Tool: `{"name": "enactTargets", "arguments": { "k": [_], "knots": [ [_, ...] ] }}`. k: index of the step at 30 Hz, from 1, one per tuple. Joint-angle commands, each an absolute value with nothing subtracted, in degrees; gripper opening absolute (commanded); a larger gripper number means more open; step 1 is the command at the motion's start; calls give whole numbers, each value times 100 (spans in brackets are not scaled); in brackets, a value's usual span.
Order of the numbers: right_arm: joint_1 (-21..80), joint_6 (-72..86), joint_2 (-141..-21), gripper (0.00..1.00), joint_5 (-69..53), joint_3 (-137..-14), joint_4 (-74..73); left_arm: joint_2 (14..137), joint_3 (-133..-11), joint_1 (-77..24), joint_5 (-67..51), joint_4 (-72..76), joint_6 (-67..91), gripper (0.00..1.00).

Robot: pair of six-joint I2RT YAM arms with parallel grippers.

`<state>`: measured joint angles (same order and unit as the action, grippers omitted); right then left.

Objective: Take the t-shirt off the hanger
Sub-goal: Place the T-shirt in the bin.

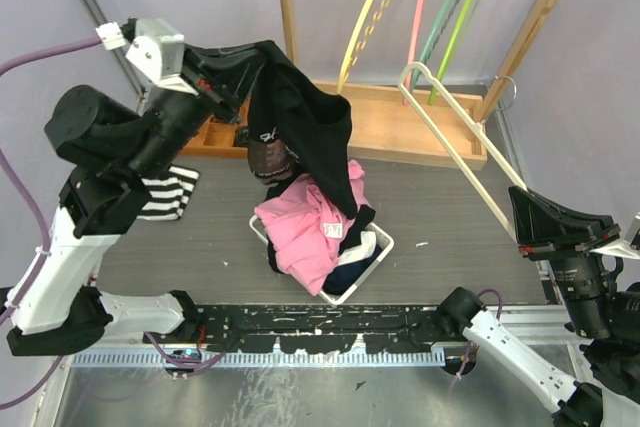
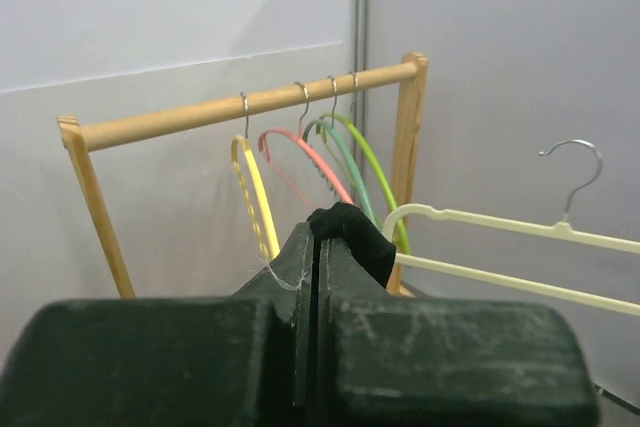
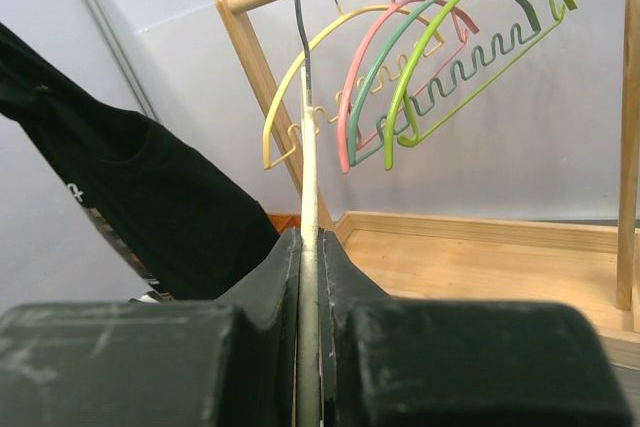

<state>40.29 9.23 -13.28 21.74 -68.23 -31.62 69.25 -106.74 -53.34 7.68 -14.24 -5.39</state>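
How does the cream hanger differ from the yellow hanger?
The cream plastic hanger is clamped in the right tool; the yellow plastic hanger hangs by its hook from the wooden rail. The cream one has straight arms; the yellow one is arched with a wavy lower bar. Both are bare and have metal hooks.

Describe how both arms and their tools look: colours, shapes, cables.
Both arms have bulky black joints joined by white links. The left arm trails a purple cable and carries a white housing at its wrist. The right arm is built the same. The left tool and right tool each have two flat matte-black fingers.
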Motion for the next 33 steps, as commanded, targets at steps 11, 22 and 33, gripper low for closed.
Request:
{"name": "enactTargets", "arguments": {
  "k": [11, 22, 33],
  "knots": [
    [4008, 927, -1475, 1, 2165, -6896, -2754, 7198, -11758, -5318, -380, -1604, 570, 0],
    [4008, 941, -1328, 1, 2173, -6979, -2856, 7654, -12854, -5317, -249, -2019, 605, 0],
    [4010, 949, -1345, 1, 2151, -7012, -2830, 7901, -13537, -5317, -362, -2149, 904, 0]
  ]
}}
